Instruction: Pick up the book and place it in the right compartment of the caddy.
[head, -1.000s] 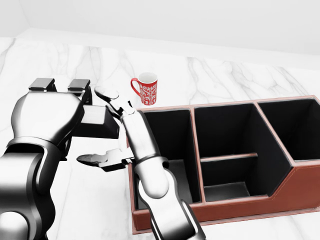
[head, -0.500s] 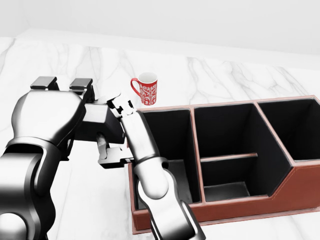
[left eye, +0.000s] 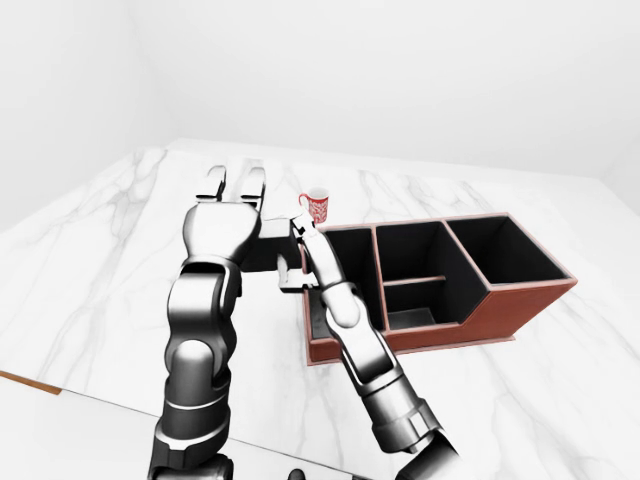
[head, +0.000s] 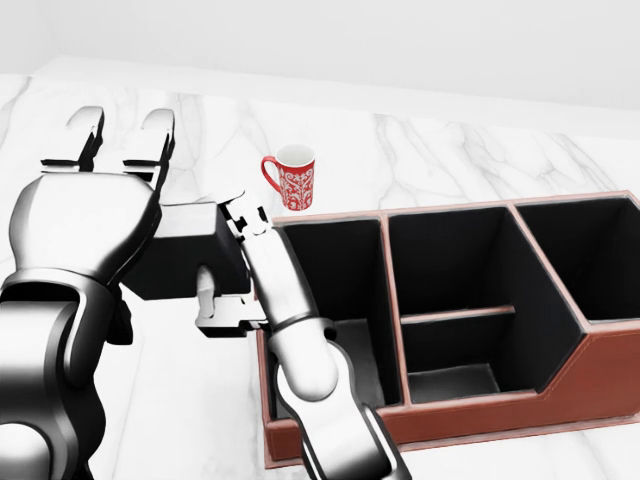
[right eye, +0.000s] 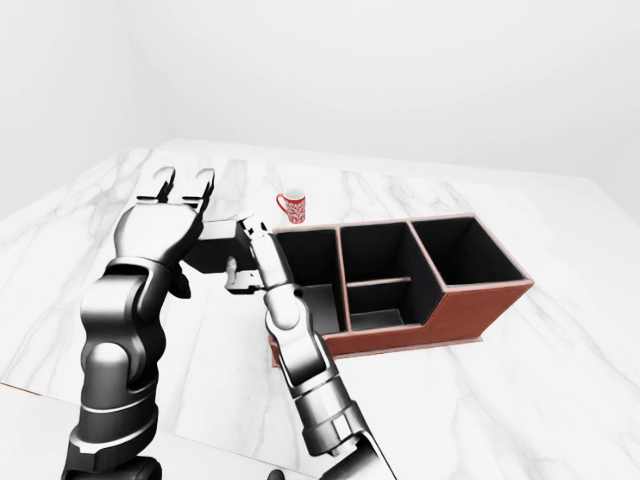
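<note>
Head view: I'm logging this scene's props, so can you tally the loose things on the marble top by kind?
Mug: 1, red and white
Caddy: 1, brown with black compartments
Book: 1, dark, between the left hand and right hand
Total: 3

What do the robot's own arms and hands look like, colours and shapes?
Both arms are glossy white, in rounded, bulging segments with darker bands at the joints. The left hand has a broad smooth shell and blocky dark-tipped fingers. The right hand is slimmer, with black knuckle parts. No cables, markings or sleeves are visible.
</note>
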